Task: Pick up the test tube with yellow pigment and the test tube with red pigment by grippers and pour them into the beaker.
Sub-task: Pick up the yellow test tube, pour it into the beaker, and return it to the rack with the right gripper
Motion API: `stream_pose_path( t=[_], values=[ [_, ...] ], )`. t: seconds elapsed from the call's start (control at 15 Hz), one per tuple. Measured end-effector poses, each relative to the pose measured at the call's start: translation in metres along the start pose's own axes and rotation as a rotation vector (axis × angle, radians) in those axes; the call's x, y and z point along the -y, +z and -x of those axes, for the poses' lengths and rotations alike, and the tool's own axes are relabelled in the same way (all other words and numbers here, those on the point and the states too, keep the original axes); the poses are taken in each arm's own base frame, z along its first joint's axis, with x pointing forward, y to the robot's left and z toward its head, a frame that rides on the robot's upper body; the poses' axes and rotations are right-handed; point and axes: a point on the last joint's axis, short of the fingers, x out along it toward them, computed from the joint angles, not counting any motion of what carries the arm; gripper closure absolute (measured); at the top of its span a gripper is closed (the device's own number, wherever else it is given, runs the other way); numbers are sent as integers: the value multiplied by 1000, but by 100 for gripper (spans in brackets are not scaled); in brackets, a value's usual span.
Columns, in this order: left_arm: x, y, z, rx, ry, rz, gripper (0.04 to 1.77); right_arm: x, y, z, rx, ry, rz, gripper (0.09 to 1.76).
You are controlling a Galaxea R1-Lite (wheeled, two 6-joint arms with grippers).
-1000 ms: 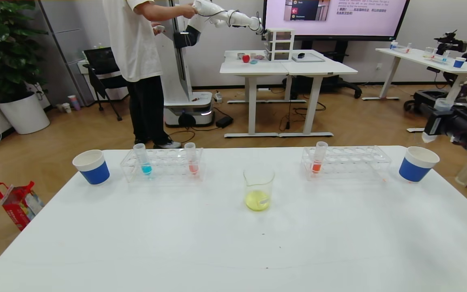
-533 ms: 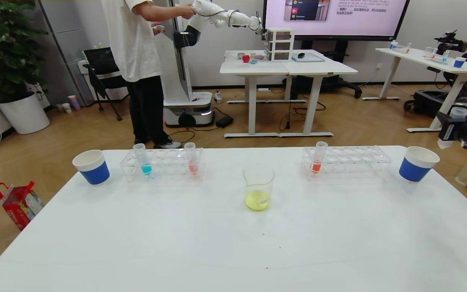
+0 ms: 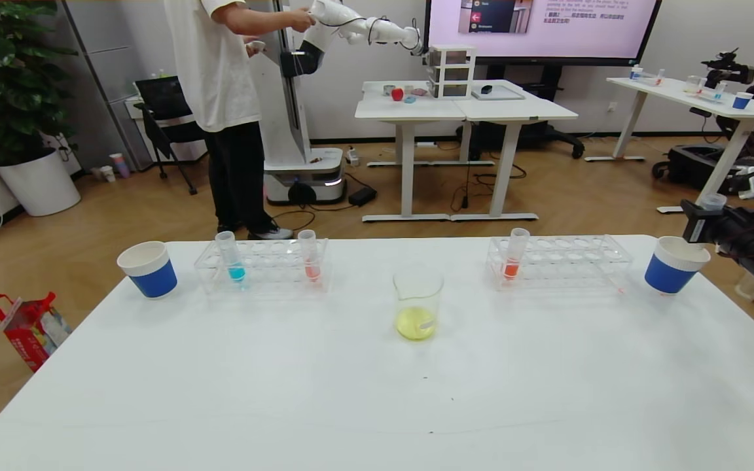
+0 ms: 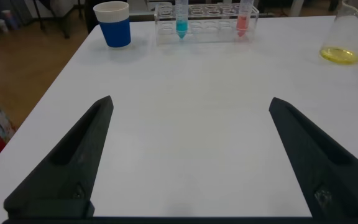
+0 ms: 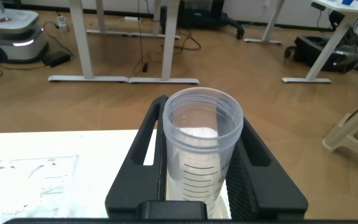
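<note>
One emptied yellow tube [image 5: 202, 146] clamped upright in right gripper [image 3: 711, 219], poised just above right cup [image 3: 675, 263]; rim up, long axis vertical. Likely step: drop into cup below. Beaker [image 3: 417, 304] at table centre, yellow liquid inside. Red tube [image 3: 309, 255] upright in left rack [image 3: 262, 265], on left arm's side. Left gripper [image 4: 188, 155] spread wide, empty, low over near table. Count: two cups, two racks, three racked tubes (blue, coral, orange-red), one beaker.

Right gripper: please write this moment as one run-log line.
right gripper: shut on empty test tube | position: above right paper cup | beaker: yellow liquid inside
</note>
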Motion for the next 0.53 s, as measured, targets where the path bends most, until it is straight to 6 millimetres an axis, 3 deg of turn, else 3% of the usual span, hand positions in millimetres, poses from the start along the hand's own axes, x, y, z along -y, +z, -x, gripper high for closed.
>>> stream_pose_path(
  t=[0.33,0.53],
  values=[
    [0,0,0,-1,0,0,6,-1,-27,-6,-28,3,-5,132],
    [0,0,0,0,0,0,6,-3,-34,-7,-45,8,-10,132]
  ],
)
